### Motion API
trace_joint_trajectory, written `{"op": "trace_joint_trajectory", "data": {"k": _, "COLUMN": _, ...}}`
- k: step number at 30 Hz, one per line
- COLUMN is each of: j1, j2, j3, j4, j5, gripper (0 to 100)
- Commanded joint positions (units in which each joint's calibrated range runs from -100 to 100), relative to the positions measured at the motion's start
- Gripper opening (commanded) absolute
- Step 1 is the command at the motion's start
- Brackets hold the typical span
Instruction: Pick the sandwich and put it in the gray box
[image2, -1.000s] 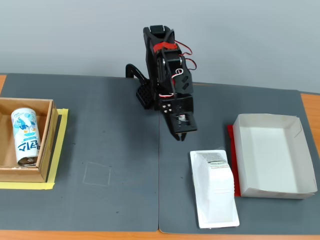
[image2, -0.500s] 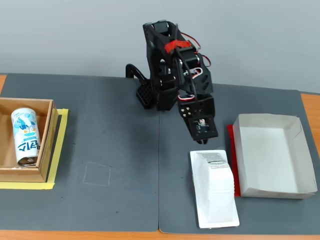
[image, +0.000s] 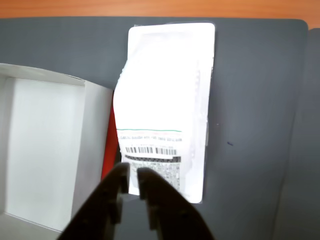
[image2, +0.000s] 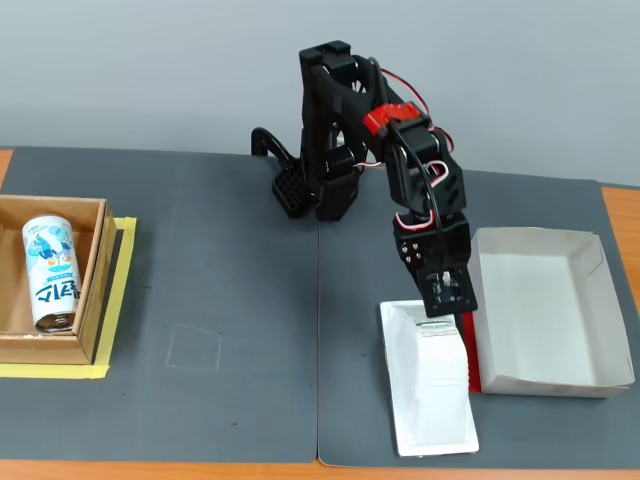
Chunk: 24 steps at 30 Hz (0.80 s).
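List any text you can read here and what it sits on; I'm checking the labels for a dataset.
Sandwich label: a barcode and lines of small print, too blurred to read.
Can in the brown box: large blue characters, not legible from this view.
Gray box: no text visible.

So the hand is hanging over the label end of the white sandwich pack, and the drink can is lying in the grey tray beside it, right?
Not quite. The drink can lies in the brown cardboard box at the fixed view's left edge; the grey tray holds nothing visible. The hand does hang over the label end of the sandwich pack.
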Motion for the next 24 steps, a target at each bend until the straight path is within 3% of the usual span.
{"op": "trace_joint_trajectory", "data": {"k": 1, "j1": 0.0, "j2": 2.8, "j3": -5.5, "j4": -0.9, "j5": -0.2, "gripper": 2}}
{"op": "trace_joint_trajectory", "data": {"k": 11, "j1": -0.1, "j2": 12.8, "j3": -15.5, "j4": -0.8, "j5": -0.1, "gripper": 2}}
{"op": "trace_joint_trajectory", "data": {"k": 24, "j1": -0.2, "j2": 13.2, "j3": -15.1, "j4": 0.0, "j5": 0.5, "gripper": 4}}
